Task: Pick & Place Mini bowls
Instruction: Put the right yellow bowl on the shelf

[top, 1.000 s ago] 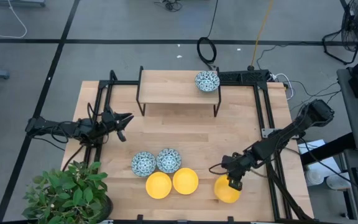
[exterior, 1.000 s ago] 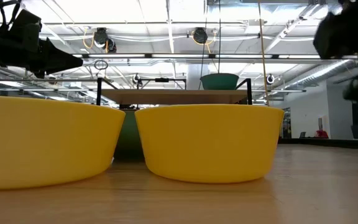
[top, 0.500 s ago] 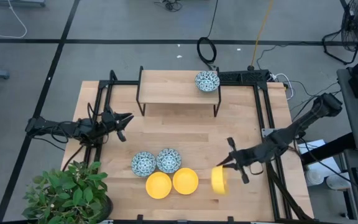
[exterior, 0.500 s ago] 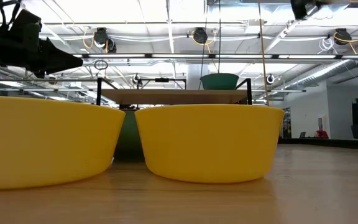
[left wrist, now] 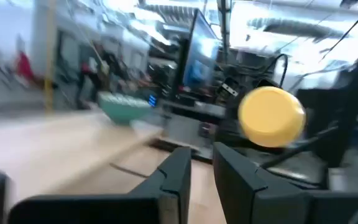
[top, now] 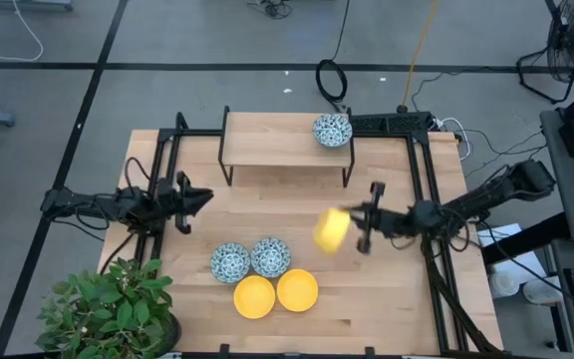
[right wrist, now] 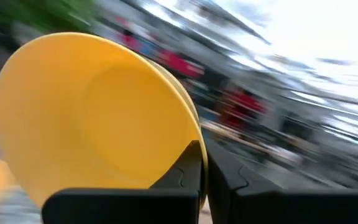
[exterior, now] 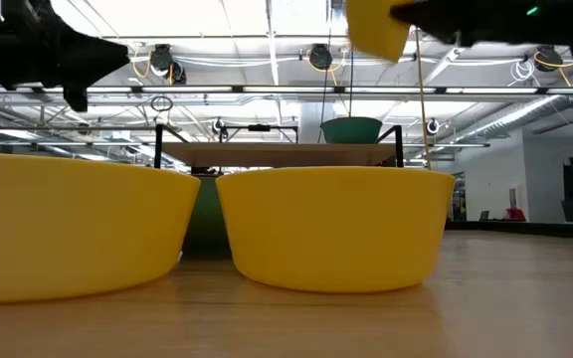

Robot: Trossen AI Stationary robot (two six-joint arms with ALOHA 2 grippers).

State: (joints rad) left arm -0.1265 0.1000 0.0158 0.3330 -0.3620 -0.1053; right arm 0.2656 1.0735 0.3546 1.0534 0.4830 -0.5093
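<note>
Pinching a yellow bowl (top: 330,230) by its rim, the right pincer (top: 360,227) holds it above the counter (top: 387,299). It looks light, stiff, slick; that thin rim suits the grip.

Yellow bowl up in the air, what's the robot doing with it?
The right gripper has pinched one yellow bowl by its rim and holds it tipped on its side above the middle of the table. Two more yellow bowls and two patterned bowls sit together near the front edge. One patterned bowl is on the raised shelf at the back. The left gripper waits at the left side, holding nothing.
</note>
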